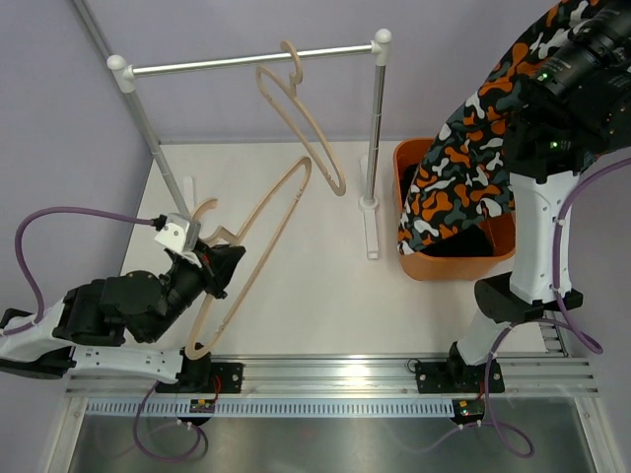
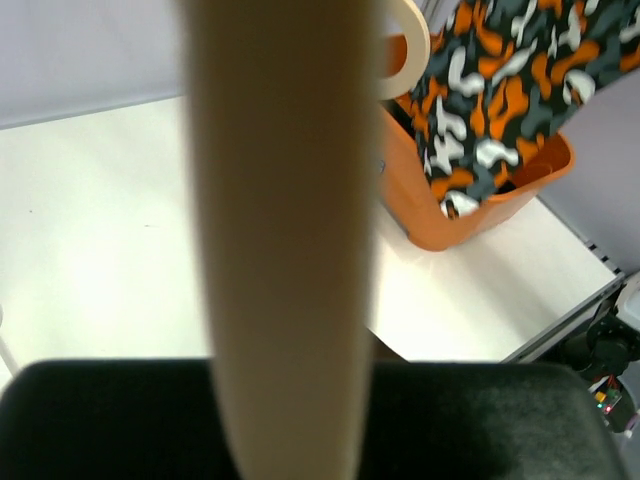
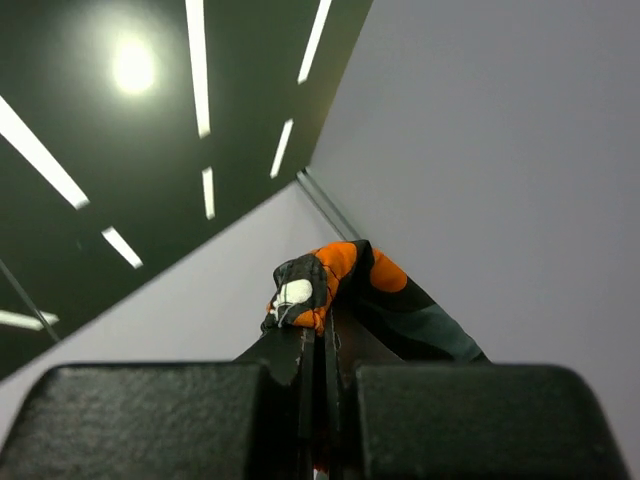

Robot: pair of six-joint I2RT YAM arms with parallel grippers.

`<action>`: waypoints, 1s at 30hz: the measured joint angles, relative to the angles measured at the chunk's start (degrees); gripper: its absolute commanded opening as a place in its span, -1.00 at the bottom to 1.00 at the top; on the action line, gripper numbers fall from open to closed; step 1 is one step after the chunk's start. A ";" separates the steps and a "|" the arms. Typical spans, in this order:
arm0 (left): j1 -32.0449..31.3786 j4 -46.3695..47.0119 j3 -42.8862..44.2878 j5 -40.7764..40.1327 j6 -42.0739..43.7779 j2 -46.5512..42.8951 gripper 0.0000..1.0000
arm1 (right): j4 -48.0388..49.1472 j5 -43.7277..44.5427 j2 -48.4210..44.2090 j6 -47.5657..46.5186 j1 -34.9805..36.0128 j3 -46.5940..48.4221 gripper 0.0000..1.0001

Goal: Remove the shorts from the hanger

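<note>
Your orange bin (image 1: 426, 264) holds black cloth (image 1: 469, 242), and the patterned shorts (image 1: 463, 168) hang down into it from your right gripper (image 3: 322, 345), which is raised high with its jaws clamped tight on the fabric. Your left gripper (image 1: 219, 258) is closed on a bare beige hanger (image 2: 285, 250) over the white table (image 1: 325, 286). Lilac walls (image 1: 59, 118) surround a metal rail (image 1: 246, 61).

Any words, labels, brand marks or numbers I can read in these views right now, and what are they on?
None can be read in any view.
The patterned shorts, hanger, orange bin and rail carry no print.
The small boards at the arm bases show only lights; any marking there is too small to read.
</note>
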 measured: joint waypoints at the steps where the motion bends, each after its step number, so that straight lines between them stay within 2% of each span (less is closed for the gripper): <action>1: 0.00 -0.13 -0.33 0.22 -0.09 0.13 -1.00 | 1.18 -0.31 0.66 0.76 -0.48 1.57 -1.00; 4: 0.00 0.04 -1.38 0.81 -0.04 0.52 -1.00 | 4.00 -1.46 1.55 3.91 -2.03 4.39 -1.00; 7: 0.00 0.33 -2.60 1.46 0.37 0.83 -1.00 | 6.27 -1.51 0.42 6.40 -2.97 1.75 -1.00; 14: 0.00 1.25 -3.58 1.97 1.25 1.11 -1.00 | 7.80 -3.13 -8.24 13.27 -3.23 -24.83 -1.00; 17: 0.00 1.29 -3.58 1.97 1.25 1.01 -1.00 | 4.04 -4.57 -10.84 17.46 -3.23 -35.17 -1.00; 26: 0.00 1.09 -3.56 1.84 1.20 0.85 -1.00 | -12.04 -6.91 -15.58 28.09 -3.28 -57.18 -1.00; 30: 0.00 -0.33 -2.73 1.57 1.05 -0.04 -1.00 | -20.63 -7.50 -18.93 36.76 -3.56 -67.95 -1.00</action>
